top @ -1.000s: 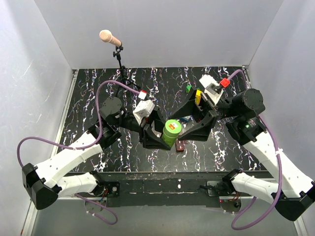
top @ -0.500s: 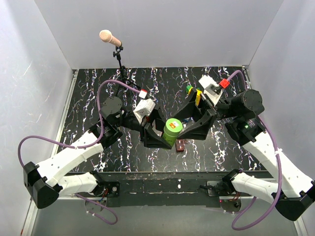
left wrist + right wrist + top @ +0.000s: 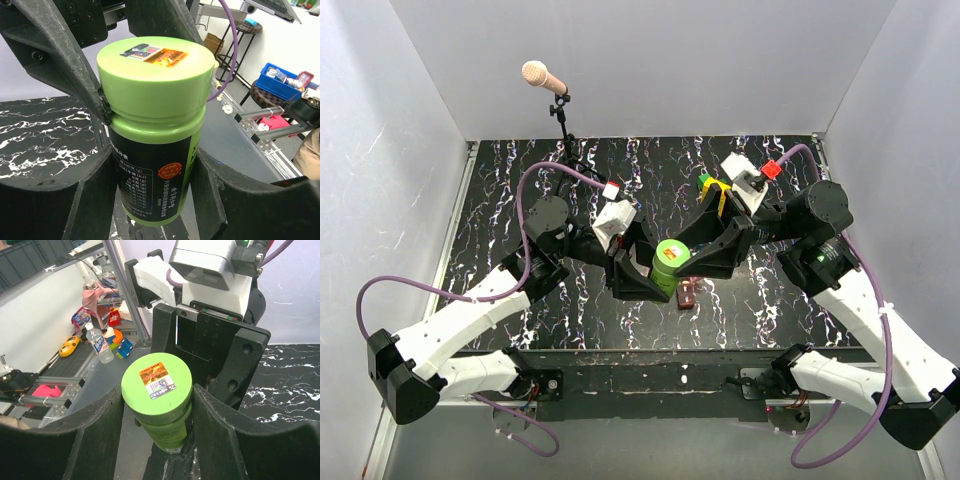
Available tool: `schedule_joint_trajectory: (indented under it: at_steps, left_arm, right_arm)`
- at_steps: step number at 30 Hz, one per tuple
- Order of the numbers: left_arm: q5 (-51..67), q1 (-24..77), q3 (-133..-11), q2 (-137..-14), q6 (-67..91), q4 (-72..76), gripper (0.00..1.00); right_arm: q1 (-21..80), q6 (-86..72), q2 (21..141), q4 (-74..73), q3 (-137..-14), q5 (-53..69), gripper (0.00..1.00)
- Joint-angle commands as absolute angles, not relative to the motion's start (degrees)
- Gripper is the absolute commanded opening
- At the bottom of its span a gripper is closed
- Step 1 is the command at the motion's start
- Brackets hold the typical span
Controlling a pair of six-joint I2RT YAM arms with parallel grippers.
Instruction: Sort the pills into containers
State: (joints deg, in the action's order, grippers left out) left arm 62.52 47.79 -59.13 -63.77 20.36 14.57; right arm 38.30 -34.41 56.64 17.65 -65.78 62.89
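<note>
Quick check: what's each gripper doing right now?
Left gripper: closed on the green bottle, holding its body.
Right gripper: fingers around the bottle's cap; whether they grip it cannot be told.

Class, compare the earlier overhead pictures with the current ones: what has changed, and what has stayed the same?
The right gripper narrowed its jaws around the lid of the small green cylindrical plastic bottle. Whether it grips yet is unclear. Unchanged: the left gripper keeps holding the bottle's body, and the small dark red-brown rectangular box lies where it was.
</note>
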Motion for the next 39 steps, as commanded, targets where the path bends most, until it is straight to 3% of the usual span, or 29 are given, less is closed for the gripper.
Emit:
schedule_joint_trajectory:
  at_steps: [1, 15, 24, 39]
  left_arm:
    - [59.2, 47.7, -62.6, -62.5, 18.5, 13.9, 0.0]
    - [44.8, 47.7, -63.4, -59.2, 11.5, 4.7, 0.0]
    - [29.3, 47.7, -64.2, -58.1, 7.6, -1.2, 0.0]
    - [18.4, 47.7, -66.0, -63.3, 5.9, -2.6, 0.0]
  right_arm:
    - [38.7, -32.3, 55.5, 14.8, -65.8, 61.3, 0.47]
    - [38.7, -20.2, 54.4, -8.5, -69.3, 51.6, 0.41]
    - [38.7, -20.7, 56.2, -15.9, -72.0, 43.3, 0.36]
    - [39.4, -24.1, 57.9, -23.7, -74.4, 26.4, 0.32]
